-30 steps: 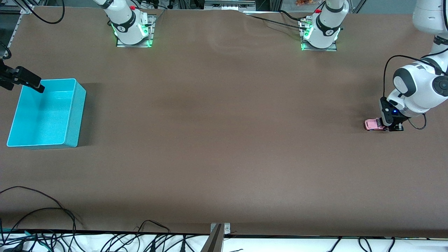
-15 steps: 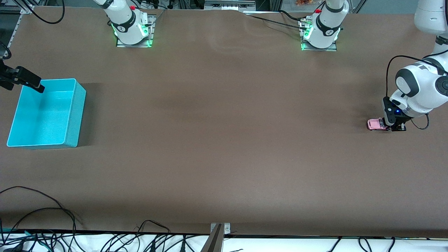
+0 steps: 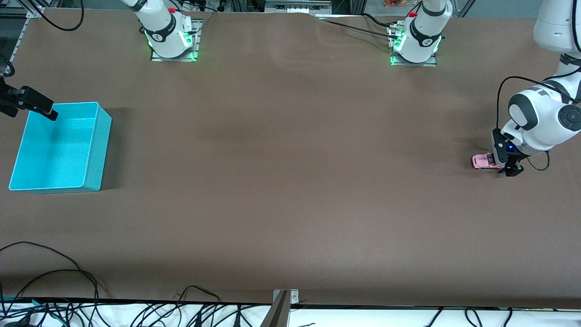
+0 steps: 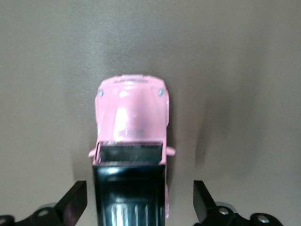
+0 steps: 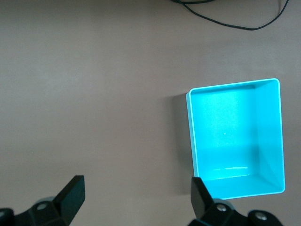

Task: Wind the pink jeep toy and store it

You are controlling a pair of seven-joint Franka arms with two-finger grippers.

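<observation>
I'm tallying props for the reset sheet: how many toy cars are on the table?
1. The pink jeep toy sits on the table at the left arm's end, between the open fingers of the left gripper. The turquoise bin holds none.

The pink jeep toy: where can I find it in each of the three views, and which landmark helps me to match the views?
Front view: the pink jeep toy sits on the table at the left arm's end, at the left gripper.
Left wrist view: the jeep fills the middle, between the open fingers, which do not touch it.
Right wrist view: not in it; the turquoise bin and a black cable show.
Shared landmark: the brown table, seen in all three views.
</observation>
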